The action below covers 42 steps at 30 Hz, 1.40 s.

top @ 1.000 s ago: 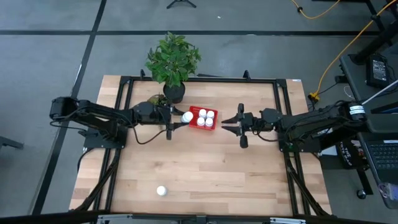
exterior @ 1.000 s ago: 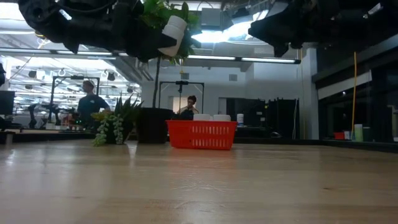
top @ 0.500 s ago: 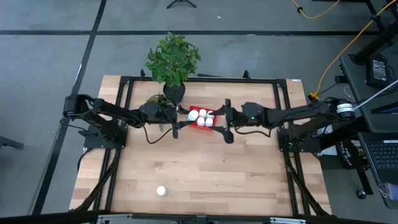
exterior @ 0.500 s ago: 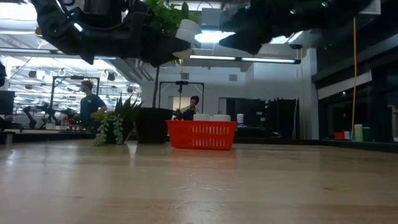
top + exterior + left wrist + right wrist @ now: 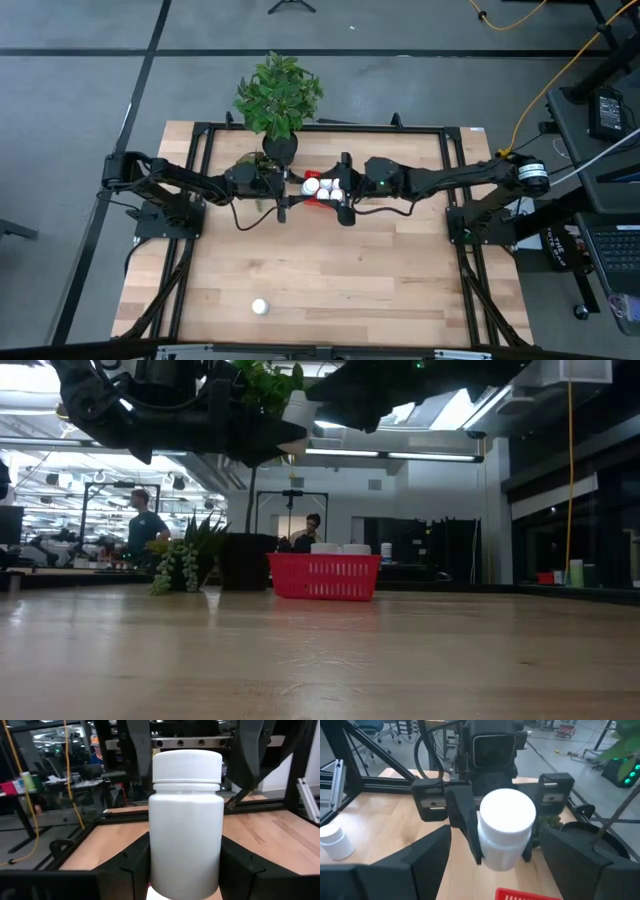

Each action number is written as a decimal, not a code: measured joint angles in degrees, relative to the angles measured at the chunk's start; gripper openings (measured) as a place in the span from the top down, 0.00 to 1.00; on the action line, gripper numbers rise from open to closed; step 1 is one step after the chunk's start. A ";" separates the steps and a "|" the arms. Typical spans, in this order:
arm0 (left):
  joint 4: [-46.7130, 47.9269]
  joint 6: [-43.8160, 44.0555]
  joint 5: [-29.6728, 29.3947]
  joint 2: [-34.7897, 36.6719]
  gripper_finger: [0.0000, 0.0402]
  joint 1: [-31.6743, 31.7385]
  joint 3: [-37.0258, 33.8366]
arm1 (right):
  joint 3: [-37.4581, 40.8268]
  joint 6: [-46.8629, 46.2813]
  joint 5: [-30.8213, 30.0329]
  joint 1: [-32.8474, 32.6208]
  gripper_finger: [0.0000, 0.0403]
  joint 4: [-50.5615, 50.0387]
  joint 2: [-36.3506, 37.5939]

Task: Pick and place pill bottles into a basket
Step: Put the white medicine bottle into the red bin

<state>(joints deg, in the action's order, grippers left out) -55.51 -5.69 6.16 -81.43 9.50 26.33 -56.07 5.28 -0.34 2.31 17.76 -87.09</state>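
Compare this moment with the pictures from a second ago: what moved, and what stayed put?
The right claw swept in from the table's right side until it faces the left claw over the basket. It is open around the pill bottle, which the left claw carried toward the basket and still holds. The lone bottle near the front edge, the bottles already in the basket and the plant stayed put.

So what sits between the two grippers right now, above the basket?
One pill bottle, clamped by the left gripper. The right gripper faces it, open on either side without touching. The right wrist view shows this; the red basket lies below.
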 joint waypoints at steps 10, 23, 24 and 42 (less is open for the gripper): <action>-0.01 0.00 2.37 0.00 0.59 -0.09 0.00 | -3.11 0.03 0.42 0.11 0.24 0.23 -2.86; -0.04 0.00 2.53 0.00 0.59 -0.38 0.00 | -3.52 1.01 0.61 0.11 0.42 0.46 -3.26; -0.04 -0.02 2.54 0.00 0.59 -0.45 0.00 | -3.52 1.01 0.63 0.11 0.44 0.46 -3.26; 0.02 0.10 2.98 0.00 0.52 -1.25 0.06 | -3.48 1.26 3.18 0.11 0.63 0.38 -3.24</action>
<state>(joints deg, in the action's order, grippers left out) -55.49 -5.60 9.14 -81.43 8.24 26.38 -59.55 6.54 2.85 2.42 18.14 -90.32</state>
